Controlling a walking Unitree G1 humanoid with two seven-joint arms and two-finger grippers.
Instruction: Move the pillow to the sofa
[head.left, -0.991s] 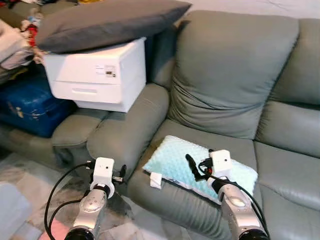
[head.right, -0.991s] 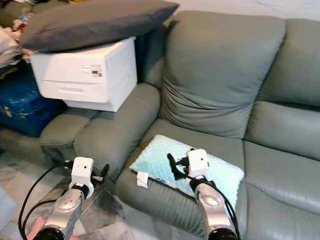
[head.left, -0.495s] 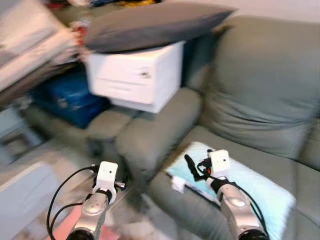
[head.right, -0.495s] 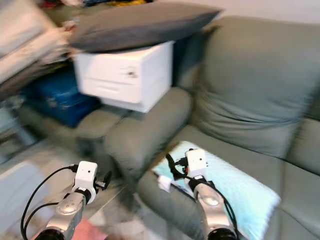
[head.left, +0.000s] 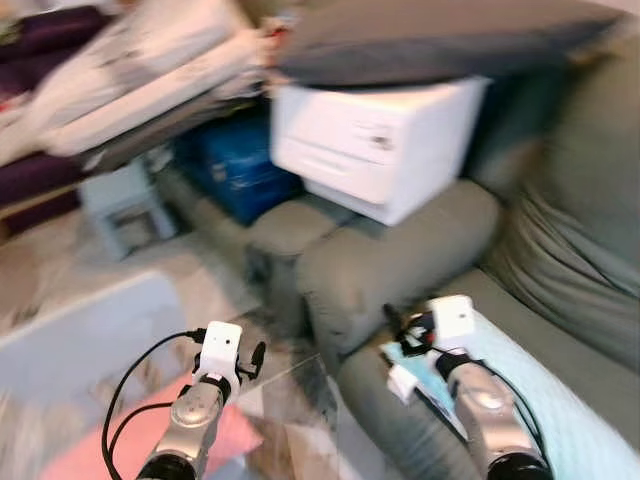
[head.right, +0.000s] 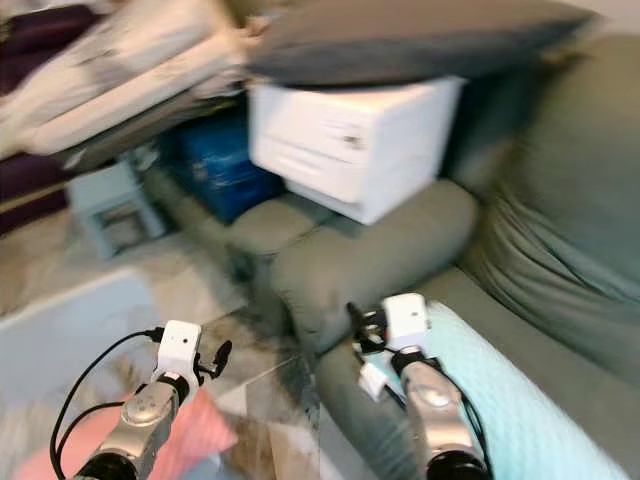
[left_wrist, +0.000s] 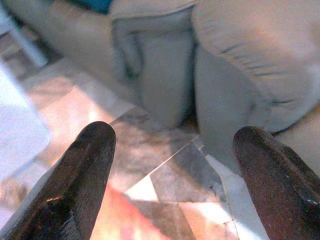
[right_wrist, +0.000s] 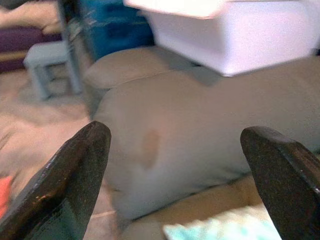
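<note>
The pale blue pillow (head.left: 545, 400) lies on the sofa (head.left: 400, 260) seat; a white box (head.left: 375, 145) rests on the sofa's arm. Both the left gripper (left_wrist: 170, 165) and right gripper (right_wrist: 175, 165) gape wide, empty.

One mint-green pillow (head.left: 560, 400), one grey cushion (head.left: 430, 40), one white printer (head.left: 380, 145), one blue suitcase (head.left: 235, 165), one small stool (head.left: 120, 205), two end effectors.

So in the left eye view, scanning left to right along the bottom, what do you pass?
Pink thing on the chair → left claw → right claw → light blue pillow on the sofa seat.
</note>
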